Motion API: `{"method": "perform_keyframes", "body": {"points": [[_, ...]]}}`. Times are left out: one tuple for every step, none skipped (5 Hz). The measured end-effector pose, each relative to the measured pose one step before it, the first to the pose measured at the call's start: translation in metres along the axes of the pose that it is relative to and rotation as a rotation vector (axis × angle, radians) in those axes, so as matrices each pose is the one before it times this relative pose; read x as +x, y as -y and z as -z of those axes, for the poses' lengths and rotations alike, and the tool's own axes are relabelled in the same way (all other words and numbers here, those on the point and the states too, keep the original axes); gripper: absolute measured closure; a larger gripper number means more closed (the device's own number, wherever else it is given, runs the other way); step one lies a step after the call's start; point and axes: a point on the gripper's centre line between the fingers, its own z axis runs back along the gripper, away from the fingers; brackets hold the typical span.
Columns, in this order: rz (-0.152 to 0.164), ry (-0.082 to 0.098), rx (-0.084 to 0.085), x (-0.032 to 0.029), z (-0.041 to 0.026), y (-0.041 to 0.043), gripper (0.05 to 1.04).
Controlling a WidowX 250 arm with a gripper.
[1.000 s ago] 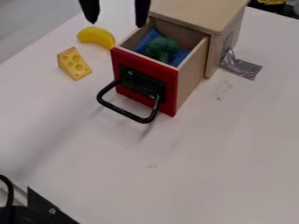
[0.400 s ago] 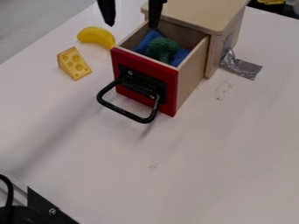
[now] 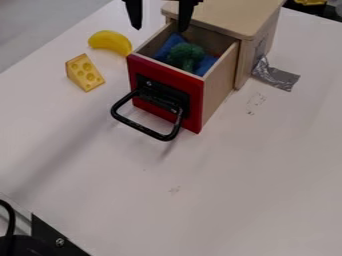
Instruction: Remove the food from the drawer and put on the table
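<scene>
My pincer (image 3: 160, 28) stands spread wide, holding nothing; the broccoli (image 3: 186, 54) lies toward five o'clock, inside the drawer (image 3: 219, 82).

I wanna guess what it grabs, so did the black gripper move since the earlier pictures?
Yes. The gripper moved toward the picture's right, farther along the back of the open drawer.

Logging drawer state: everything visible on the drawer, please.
The drawer is pulled open from the wooden box, roof of its cavity uncovered. Red front panel, pale wood-look sides, black looped handle on a dark plate with screws. Inside: green broccoli over blue material. The banana lies by its front left corner.
</scene>
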Motion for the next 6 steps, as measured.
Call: {"method": "perform_keyframes", "body": {"points": [[-0.0155, -0.0042, 0.0019, 0.00894, 0.00517, 0.00392, 0.085], [-0.0157, -0.0235, 0.0086, 0.00357, 0.01334, 0.00654, 0.085], [-0.0084, -0.0093, 0.0062, -0.00179, 0.00404, 0.00348, 0.085], [0.0087, 0.0143, -0.0079, -0.00313, -0.00084, 0.01301, 0.085], [0.007, -0.0041, 0.0137, -0.00505, 0.00999, 0.00779, 0.085], [-0.0053, 0.0149, 0.004, 0.00033, 0.00257, 0.00297, 0.085]]}}
